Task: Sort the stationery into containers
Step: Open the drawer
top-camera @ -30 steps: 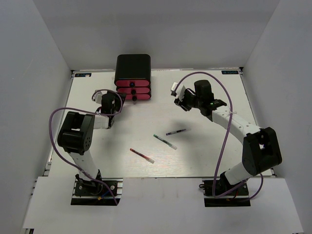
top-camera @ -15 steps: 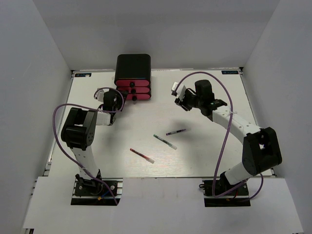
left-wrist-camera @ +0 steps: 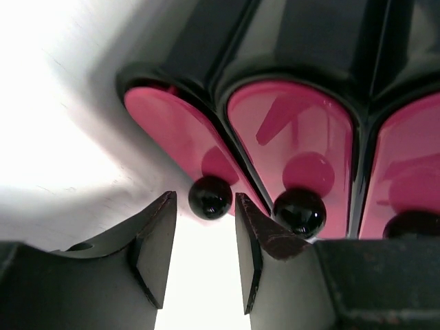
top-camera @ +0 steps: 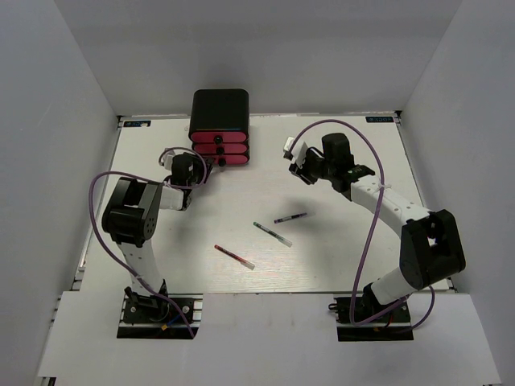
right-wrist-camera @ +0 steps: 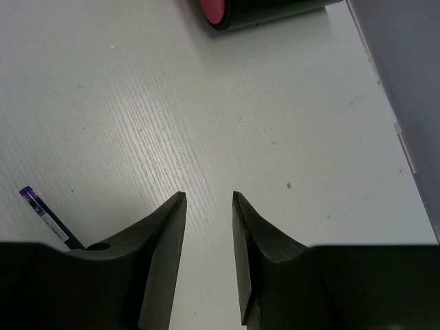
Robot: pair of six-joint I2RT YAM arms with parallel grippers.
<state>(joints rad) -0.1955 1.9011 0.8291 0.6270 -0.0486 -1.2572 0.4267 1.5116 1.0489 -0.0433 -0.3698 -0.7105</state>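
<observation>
The containers are three pink-red drawers (top-camera: pixel 219 149) in a black cabinet (top-camera: pixel 219 110) at the back of the table. My left gripper (top-camera: pixel 202 167) sits at the lowest drawer (left-wrist-camera: pixel 165 134). Its open jaws flank that drawer's black knob (left-wrist-camera: pixel 210 197) at the fingertips with slim gaps either side. Two more knobs (left-wrist-camera: pixel 299 212) show to the right. The stationery in view is three pens mid-table: a dark purple-capped one (top-camera: pixel 290 217), a green one (top-camera: pixel 272 234) and a red one (top-camera: pixel 233 256). My right gripper (top-camera: pixel 302 171) hovers open and empty over bare table (right-wrist-camera: pixel 206 199).
White walls enclose the table on three sides. In the right wrist view the purple-capped pen (right-wrist-camera: pixel 45 216) lies at the left edge and a corner of the cabinet (right-wrist-camera: pixel 268 10) shows at the top. A purple cable loops over each arm.
My left gripper has moved right, up to the lowest drawer's knob, and its jaws have narrowed around it. The right arm and the pens have not moved.
</observation>
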